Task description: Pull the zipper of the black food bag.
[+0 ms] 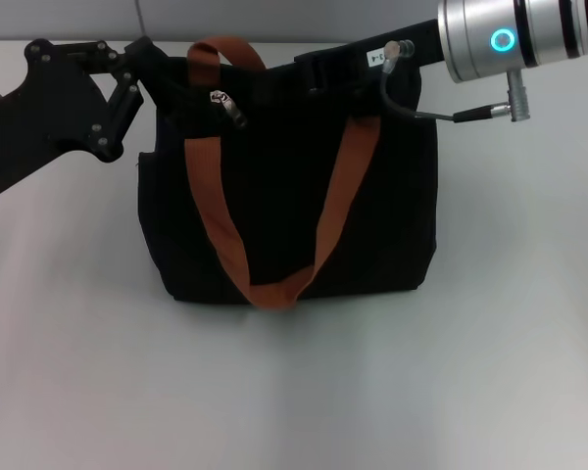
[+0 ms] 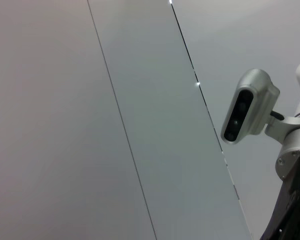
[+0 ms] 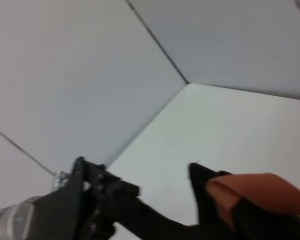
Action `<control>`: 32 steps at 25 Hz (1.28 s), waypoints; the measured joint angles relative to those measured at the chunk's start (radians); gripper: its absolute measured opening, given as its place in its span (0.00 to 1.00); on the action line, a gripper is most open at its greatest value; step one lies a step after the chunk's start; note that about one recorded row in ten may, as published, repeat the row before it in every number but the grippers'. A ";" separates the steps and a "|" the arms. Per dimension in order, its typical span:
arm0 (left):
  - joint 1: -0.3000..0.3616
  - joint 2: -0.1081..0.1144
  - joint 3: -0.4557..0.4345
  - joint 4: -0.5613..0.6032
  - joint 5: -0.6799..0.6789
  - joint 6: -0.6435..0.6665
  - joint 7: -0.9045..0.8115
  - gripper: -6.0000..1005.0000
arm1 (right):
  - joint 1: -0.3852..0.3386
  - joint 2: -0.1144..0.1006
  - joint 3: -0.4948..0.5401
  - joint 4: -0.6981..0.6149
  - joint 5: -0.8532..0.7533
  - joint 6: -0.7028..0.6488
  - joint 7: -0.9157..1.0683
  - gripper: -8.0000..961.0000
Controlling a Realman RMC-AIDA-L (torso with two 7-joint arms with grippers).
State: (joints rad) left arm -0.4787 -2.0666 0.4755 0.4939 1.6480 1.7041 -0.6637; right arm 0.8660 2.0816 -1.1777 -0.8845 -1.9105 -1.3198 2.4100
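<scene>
Your black food bag (image 1: 289,186) stands mid-table, its zipper (image 1: 227,107) lying at the far left of the top rim. The left gripper (image 1: 149,61) grips the bag's far-left corner, seemingly clamped on fabric, though I cannot tell for sure. The right gripper (image 1: 323,64) reaches over the far rim, fingers hidden. Keep the corner taut and draw the tab straight along the track. A small white label on the right arm is unreadable.
</scene>
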 joint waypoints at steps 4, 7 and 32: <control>0.000 -0.001 0.000 0.000 0.000 0.001 -0.001 0.06 | 0.017 0.001 -0.004 0.012 0.019 -0.005 -0.020 0.03; 0.000 -0.001 0.000 0.000 0.000 0.004 -0.002 0.06 | 0.041 0.002 -0.018 0.046 0.021 0.005 -0.025 0.07; -0.004 -0.001 0.000 -0.002 0.000 0.011 -0.004 0.06 | 0.071 0.004 -0.059 0.092 0.056 0.002 -0.019 0.22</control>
State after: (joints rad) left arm -0.4822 -2.0678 0.4755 0.4923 1.6479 1.7155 -0.6673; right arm 0.9370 2.0855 -1.2364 -0.7925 -1.8540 -1.3178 2.3914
